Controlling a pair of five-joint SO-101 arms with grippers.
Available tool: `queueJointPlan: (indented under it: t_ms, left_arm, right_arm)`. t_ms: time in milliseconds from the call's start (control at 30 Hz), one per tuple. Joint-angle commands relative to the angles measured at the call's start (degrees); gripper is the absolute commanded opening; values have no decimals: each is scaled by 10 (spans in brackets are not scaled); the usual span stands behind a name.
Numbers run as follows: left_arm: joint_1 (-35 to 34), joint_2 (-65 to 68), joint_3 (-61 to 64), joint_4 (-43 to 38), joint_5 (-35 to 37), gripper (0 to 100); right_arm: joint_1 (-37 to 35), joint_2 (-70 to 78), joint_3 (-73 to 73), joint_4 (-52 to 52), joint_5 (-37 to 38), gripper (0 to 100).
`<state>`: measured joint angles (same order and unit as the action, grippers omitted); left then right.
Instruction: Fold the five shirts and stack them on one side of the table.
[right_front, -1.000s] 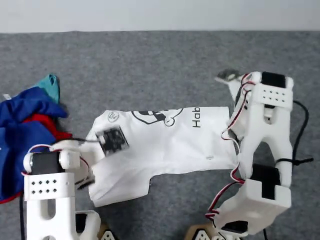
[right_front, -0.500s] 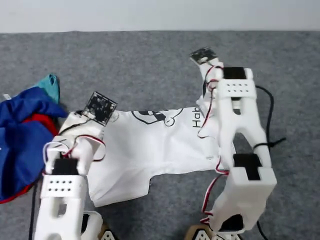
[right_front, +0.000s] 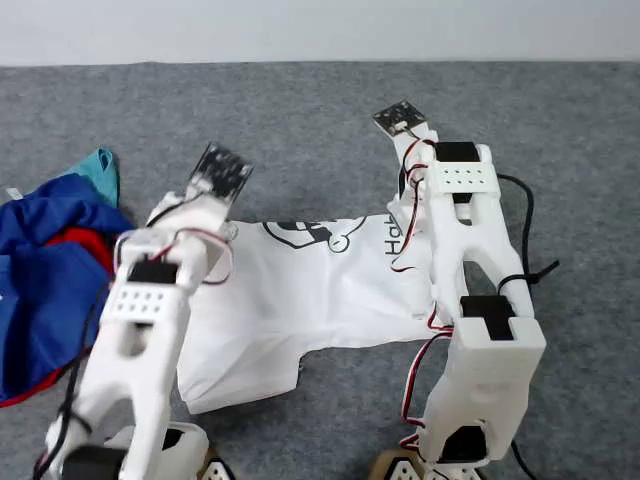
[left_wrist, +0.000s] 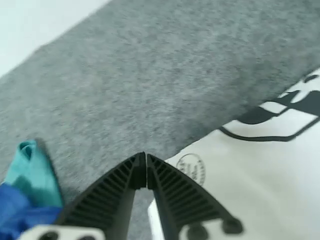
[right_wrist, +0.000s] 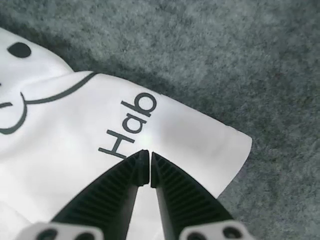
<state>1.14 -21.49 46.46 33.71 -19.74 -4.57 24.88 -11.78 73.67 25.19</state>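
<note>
**Item 1. White shirt** (right_front: 300, 300). It lies spread flat on the middle of the worktop, between the two arms. A black line drawing and black lettering run along its far edge, with a small round printed mark near the far corner on the left arm's side. One flap of cloth reaches toward the near edge of the worktop on that same side.

**Item 2. Pile of shirts.** It is heaped at the left side of the worktop, apart from the white shirt. A blue shirt (right_front: 45, 290) makes up most of it, a red shirt (right_front: 85, 245) shows under the blue, and a teal shirt (right_front: 100, 170) sticks out at the far end. All are crumpled, none folded.

**Item 3. Left arm** (right_front: 140, 320). It stretches over the left end of the white shirt. On the left gripper (left_wrist: 145, 162) the jaws are pressed together with nothing between them. Their tips are over bare worktop, just beside the shirt's far edge and the round mark.

**Item 4. Right arm** (right_front: 470, 280). It stretches over the right end of the white shirt. On the right gripper (right_wrist: 145, 159) the jaws are pressed together. Their tips are over the cloth just beside the lettering, near the shirt's far right corner. No cloth is seen caught between them.

**Item 5. Worktop** (right_front: 300, 130). It is covered in grey felt-like material and backed by a pale wall.
</note>
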Motion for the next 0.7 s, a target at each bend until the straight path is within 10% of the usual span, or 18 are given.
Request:
queueJointPlan:
  t_ms: [0,667]
  left_arm:
    - [34,47,-101,98,4,11]
    - [-44,325,-291,218,-39,101]
  right_arm:
    - [-1,-6,-31,20,-8,9]
    - [29,94,-53,25,-7,9]
